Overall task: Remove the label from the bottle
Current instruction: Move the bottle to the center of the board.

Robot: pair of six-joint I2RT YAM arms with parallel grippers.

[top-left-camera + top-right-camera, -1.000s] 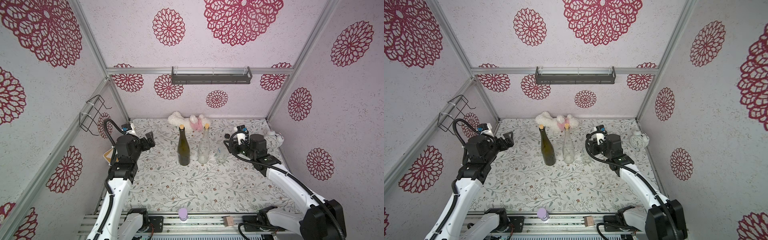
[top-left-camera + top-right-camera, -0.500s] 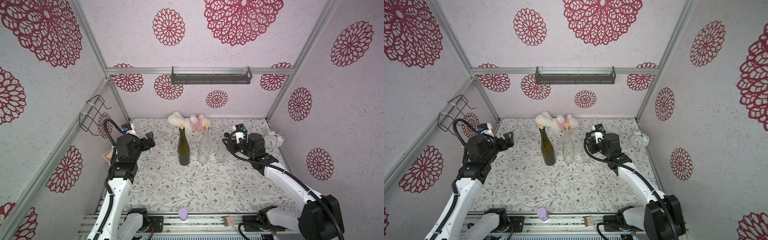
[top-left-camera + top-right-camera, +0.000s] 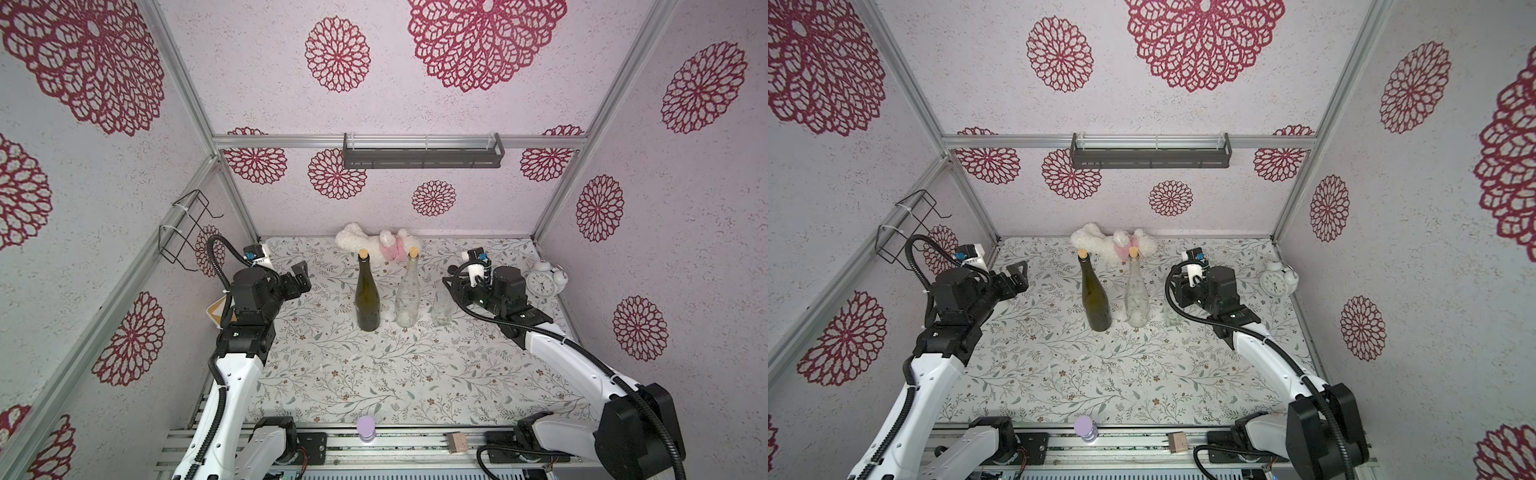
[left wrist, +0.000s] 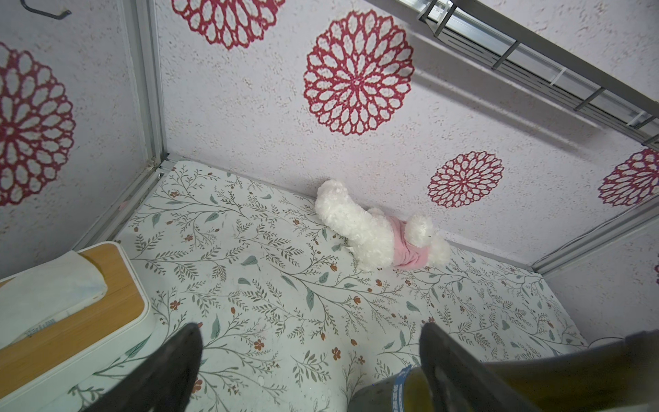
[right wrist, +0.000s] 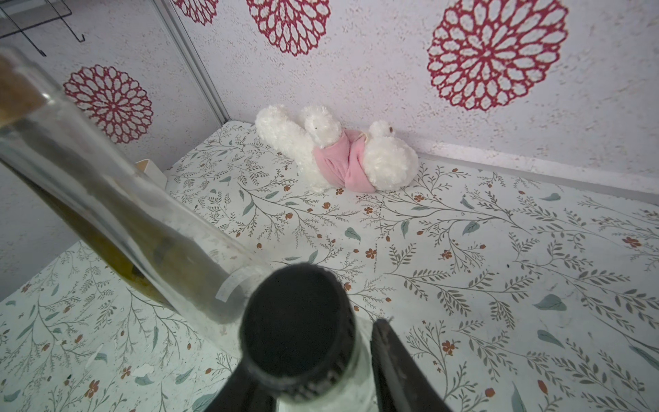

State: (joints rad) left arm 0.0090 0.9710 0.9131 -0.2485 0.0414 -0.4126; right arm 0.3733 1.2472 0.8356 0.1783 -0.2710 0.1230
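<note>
Both top views look down from high above the front edge toward the back wall (image 3: 395, 208), taking in the whole tabletop (image 3: 374, 374). The wrist views look from low and close behind the left gripper (image 4: 310, 335) and right gripper (image 5: 313, 378), facing that wall. Both show the plush toy (image 4: 371, 232).

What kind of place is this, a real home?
Probably a robot test booth dressed like a home: wallpapered panels in an aluminium frame, a left arm and right arm on a front rail, and props like a plush toy and alarm clock.
</note>
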